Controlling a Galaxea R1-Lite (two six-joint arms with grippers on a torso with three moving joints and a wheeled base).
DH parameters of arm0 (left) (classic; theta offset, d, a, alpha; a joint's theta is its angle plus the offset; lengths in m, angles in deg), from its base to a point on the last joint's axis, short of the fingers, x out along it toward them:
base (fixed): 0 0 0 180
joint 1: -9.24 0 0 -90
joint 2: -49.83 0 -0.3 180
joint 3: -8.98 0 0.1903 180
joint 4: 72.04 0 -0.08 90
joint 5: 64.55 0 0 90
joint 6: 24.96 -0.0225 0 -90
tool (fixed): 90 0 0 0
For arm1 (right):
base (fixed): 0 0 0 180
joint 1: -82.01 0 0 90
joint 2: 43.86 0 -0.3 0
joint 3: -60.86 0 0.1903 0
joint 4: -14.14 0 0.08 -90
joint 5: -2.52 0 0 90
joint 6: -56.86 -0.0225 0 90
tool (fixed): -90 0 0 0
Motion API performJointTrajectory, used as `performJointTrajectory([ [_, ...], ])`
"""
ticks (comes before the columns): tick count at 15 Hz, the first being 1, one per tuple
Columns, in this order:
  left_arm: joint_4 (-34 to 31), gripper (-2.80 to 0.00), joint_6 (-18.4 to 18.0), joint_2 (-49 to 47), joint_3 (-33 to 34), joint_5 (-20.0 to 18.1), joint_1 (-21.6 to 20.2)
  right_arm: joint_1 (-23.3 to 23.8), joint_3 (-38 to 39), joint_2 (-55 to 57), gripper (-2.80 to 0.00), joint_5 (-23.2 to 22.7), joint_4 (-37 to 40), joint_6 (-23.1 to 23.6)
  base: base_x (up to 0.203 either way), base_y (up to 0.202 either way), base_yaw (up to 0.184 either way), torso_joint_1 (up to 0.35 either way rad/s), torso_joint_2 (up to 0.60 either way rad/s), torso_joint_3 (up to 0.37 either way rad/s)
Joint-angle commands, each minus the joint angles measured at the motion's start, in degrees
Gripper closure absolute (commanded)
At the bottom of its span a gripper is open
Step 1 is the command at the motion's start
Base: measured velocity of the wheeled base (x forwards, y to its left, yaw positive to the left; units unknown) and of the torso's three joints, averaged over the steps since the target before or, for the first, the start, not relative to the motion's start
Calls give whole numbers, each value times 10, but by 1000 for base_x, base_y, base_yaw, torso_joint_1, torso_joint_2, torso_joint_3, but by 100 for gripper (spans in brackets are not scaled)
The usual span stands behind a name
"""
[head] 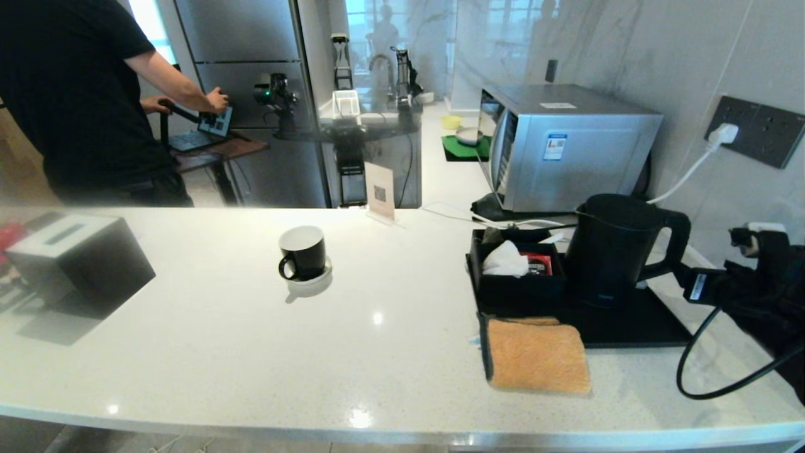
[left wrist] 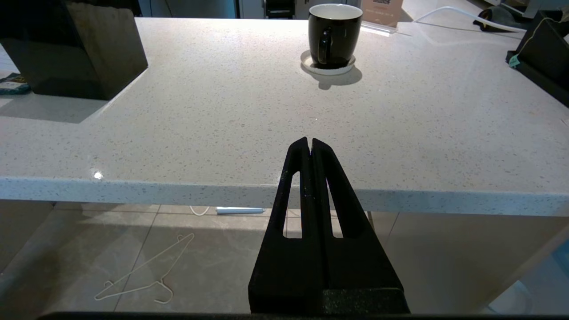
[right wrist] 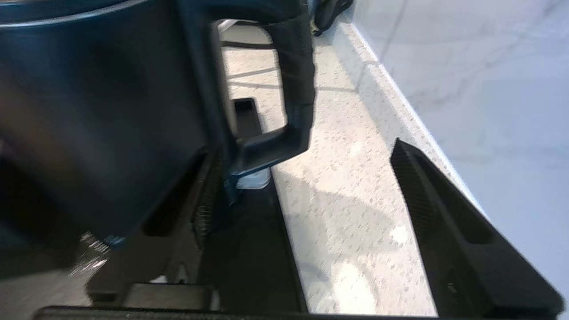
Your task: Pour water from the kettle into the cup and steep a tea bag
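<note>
- Counter: white speckled stone.
- Saucer, white, bearing black cup.
- Black tray under kettle.
- Orange cloth.
- Black box, left.
- Microwave, rear.
- Small sign.

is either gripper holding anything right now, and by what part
Nothing is held. The right gripper stands open beside the tall matte black kettle, its handle between the fingers but ungripped. The left gripper is shut on nothing, short of the counter's edge.

Black tray on white counter, holds open black box (red packet inside). Orange cloth at tray front edge. Microwave behind. Person far left, bkgd.
</note>
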Motion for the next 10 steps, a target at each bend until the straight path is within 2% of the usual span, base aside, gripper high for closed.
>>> performJointTrajectory([
  [1,0,0,0,-1,0,0,0,3,-15,35,-280,1,-18,0,0,0,0,0,0,0],
  [10,0,0,0,0,0,0,0,4,-107,104,-280,31,-26,-2,0,0,0,0,0,0],
])
